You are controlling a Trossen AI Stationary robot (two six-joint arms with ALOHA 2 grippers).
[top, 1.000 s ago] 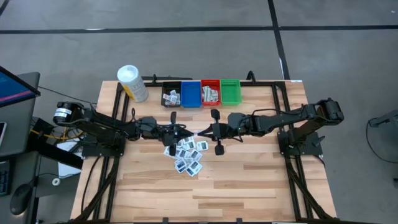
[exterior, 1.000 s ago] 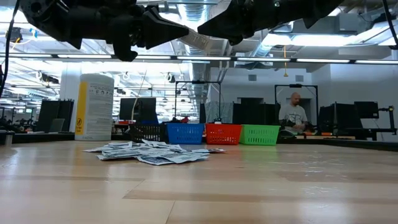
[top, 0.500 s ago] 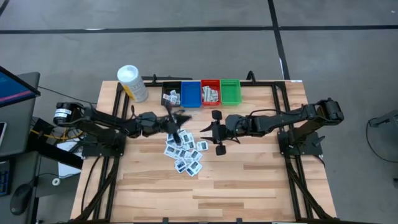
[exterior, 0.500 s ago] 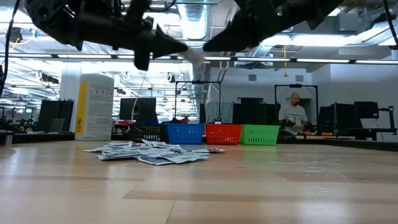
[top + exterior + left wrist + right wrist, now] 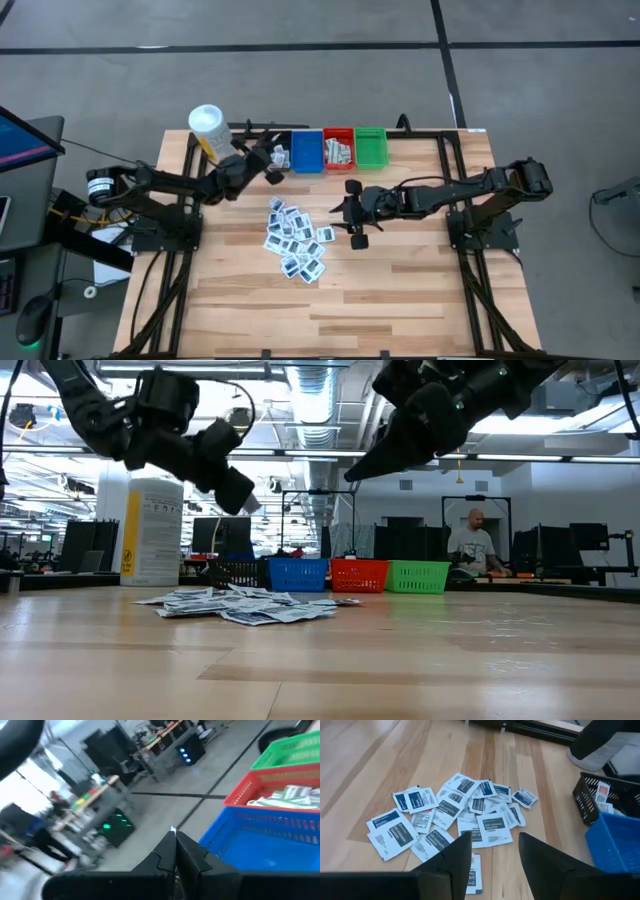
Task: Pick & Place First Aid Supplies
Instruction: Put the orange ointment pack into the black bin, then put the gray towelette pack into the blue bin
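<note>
A pale wooden worktop (image 5: 400, 280) stands on a grey floor, with a large workshop hall of lit desks and monitors behind it, where a person (image 5: 472, 545) sits in the distance. Along the worktop's far edge stand four small bins in a row: a black bin (image 5: 273, 156), a blue bin (image 5: 306, 150), a red bin (image 5: 338, 148) and a green bin (image 5: 370, 147). Near the far left corner a white container with a yellow strip on its label stands upright.

The first aid supplies (image 5: 296, 237) lie as a loose heap of small flat white packets with dark marks around the middle of the worktop, in front of the bins; a few more packets lie in the black and red bins.

The left tool (image 5: 272, 166) is raised over the near edge of the black bin, its fingers pressed together; whether a packet sits between them cannot be told. The right tool (image 5: 352, 213) hangs just beside the heap on its right, fingers (image 5: 457, 857) spread apart and holding nothing, the packets visible on the wood beyond them.
</note>
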